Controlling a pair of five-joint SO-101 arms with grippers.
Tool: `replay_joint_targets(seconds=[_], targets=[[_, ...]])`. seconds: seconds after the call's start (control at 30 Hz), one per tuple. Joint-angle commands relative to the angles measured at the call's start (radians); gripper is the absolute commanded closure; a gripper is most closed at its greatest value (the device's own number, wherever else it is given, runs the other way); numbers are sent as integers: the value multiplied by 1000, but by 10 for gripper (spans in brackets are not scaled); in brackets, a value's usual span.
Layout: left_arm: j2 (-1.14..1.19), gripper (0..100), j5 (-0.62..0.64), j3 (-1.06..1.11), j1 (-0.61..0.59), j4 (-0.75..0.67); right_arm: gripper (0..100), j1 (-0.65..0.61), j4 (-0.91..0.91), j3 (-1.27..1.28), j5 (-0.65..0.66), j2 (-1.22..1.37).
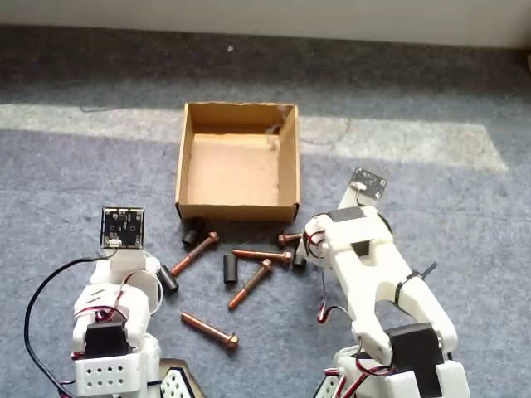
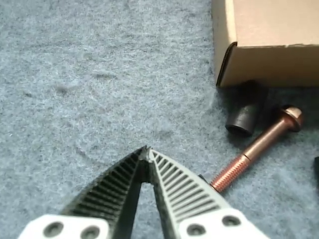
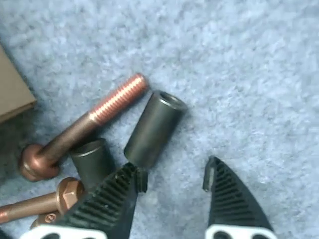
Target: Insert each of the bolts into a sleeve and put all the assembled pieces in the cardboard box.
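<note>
The cardboard box stands open with nothing in it, at 12 o'clock from the scattered parts. No bolt is in a sleeve yet.

The right claw is spread wide over the grey carpeted tabletop. One finger sits at the end of a black sleeve, which lies on its side, rather than astride it. Closing from here would likely squeeze empty carpet or nudge the round sleeve so that it rolls off.

The spot is also crowded. A copper bolt lies just beside that sleeve, and a second sleeve and a hex-head bolt sit against the same finger. A sloppy descent could trap two pieces at once or shove the cluster apart.

The left claw is pinched closed and holds nothing. The threaded end of a long bolt lies just beside one finger, and a stubby sleeve sits near the box corner. If the claw comes down still closed, it would only push the bolt along, perhaps under the box edge. Mating is the harder risk, because a slightly tilted bolt would jam at the sleeve's mouth.
</note>
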Motion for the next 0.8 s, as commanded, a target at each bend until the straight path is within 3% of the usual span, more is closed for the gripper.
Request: replay_joint_targets(seconds=[0.0, 0.3, 0.53, 0.7, 0.77], targets=[[-13, 993, 5, -5, -8, -18, 948, -4, -31, -42, 15, -1], [-13, 993, 5, -4, -8, -18, 995, 71, -25, -42, 92, -15], [-13, 993, 5, -4, -8, -18, 980, 76, 127, -39, 94, -277], [-13, 993, 5, -4, -8, -18, 797, 71, 154, -18, 87, -409], [-13, 993, 5, -4, -10, -18, 768, 71, 150, 7, 86, -407]])
